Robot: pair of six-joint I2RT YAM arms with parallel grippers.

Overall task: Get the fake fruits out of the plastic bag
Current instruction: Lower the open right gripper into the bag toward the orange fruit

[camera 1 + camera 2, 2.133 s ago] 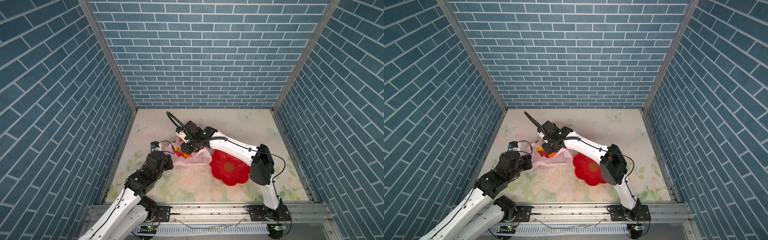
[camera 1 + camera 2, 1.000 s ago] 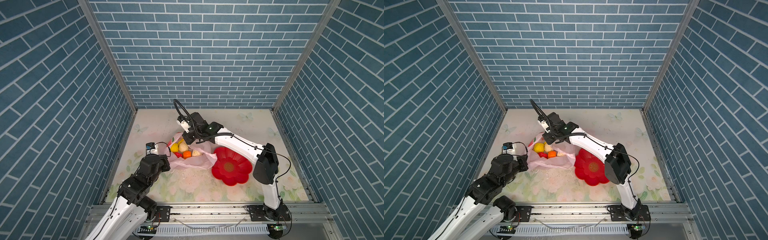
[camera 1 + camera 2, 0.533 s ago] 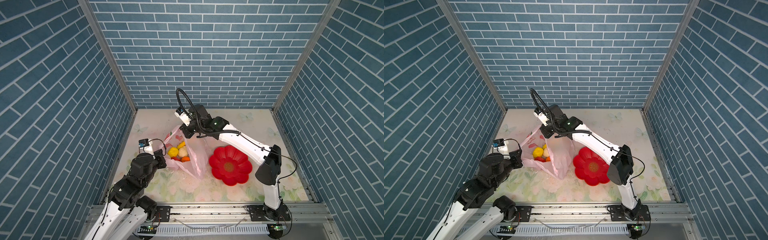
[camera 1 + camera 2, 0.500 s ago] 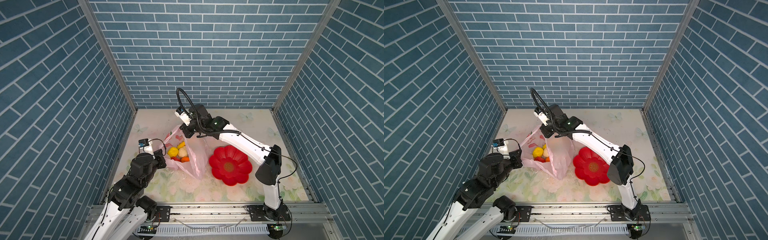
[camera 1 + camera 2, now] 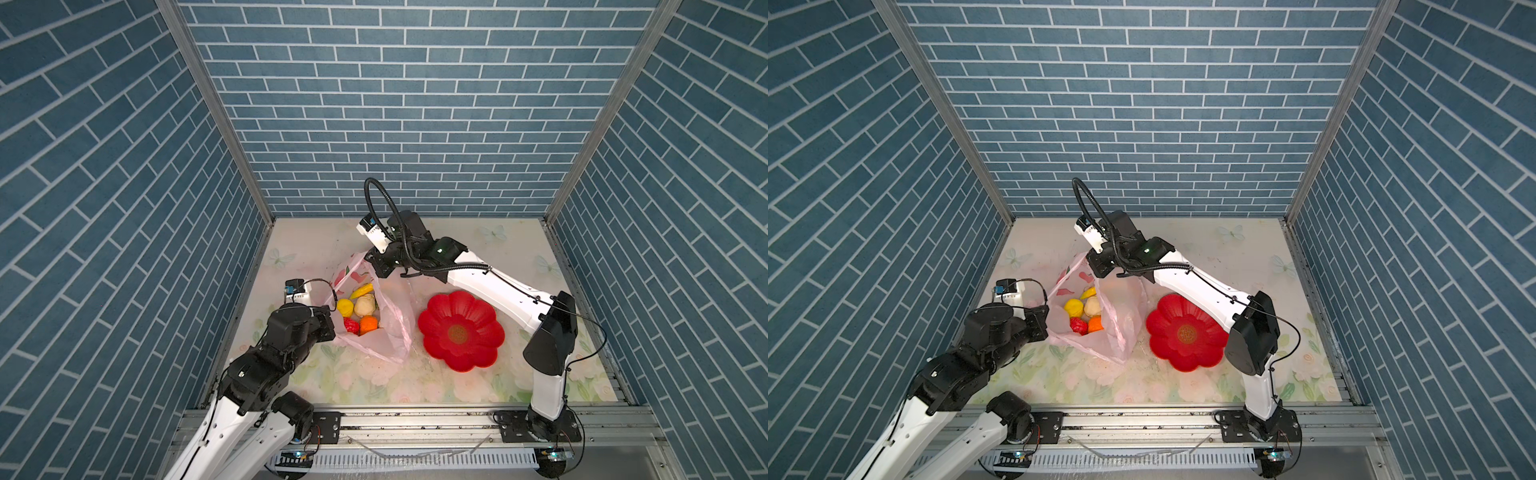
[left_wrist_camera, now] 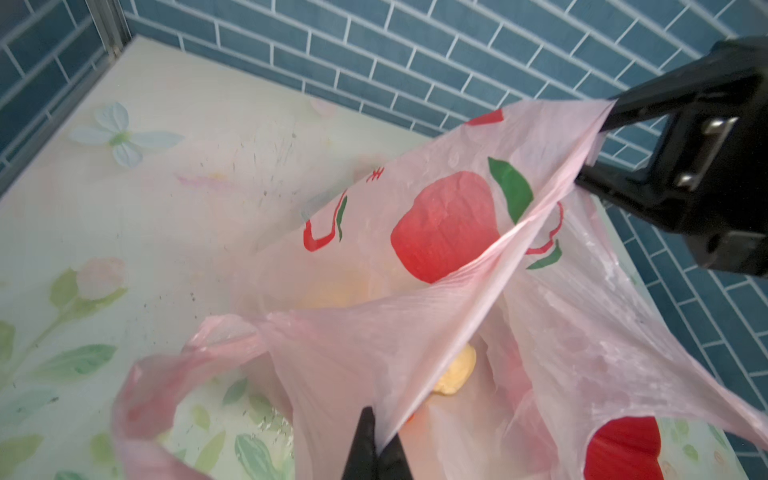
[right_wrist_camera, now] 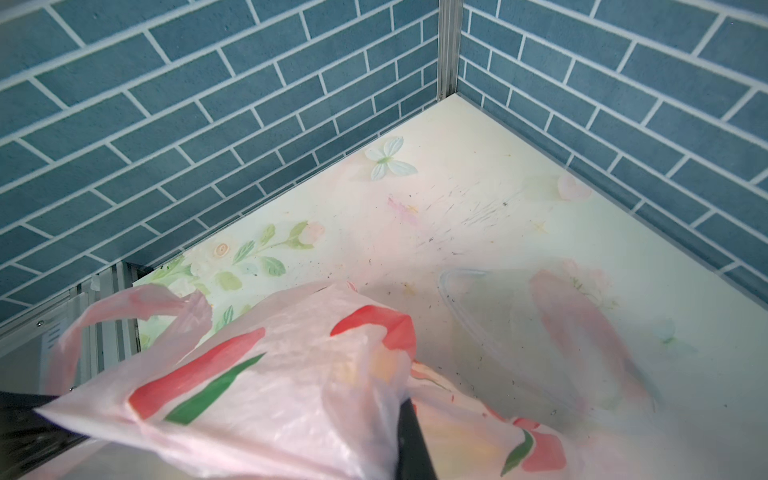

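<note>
The pale-pink plastic bag (image 5: 390,328) (image 5: 1121,316) is stretched open on the floral table between both grippers. My left gripper (image 5: 330,318) (image 6: 376,440) is shut on its near-left rim. My right gripper (image 5: 371,266) (image 7: 409,432) is shut on the far rim, raised above the table. Inside lie the fake fruits: a yellow one (image 5: 345,306), a banana (image 5: 361,291), a beige one (image 5: 365,305), a red one (image 5: 351,325) and an orange one (image 5: 368,325). Film hides any others.
A red flower-shaped dish (image 5: 460,330) (image 5: 1185,332) sits right of the bag, under the right arm. A loose bag handle (image 6: 166,374) hangs beside the left gripper. Blue brick walls close three sides.
The left gripper kept its hold, the right one closed on the bag, and they drew apart, the right rising toward the back wall and the left pulling toward the near left. The bag's mouth widened and the fruits came into view.
</note>
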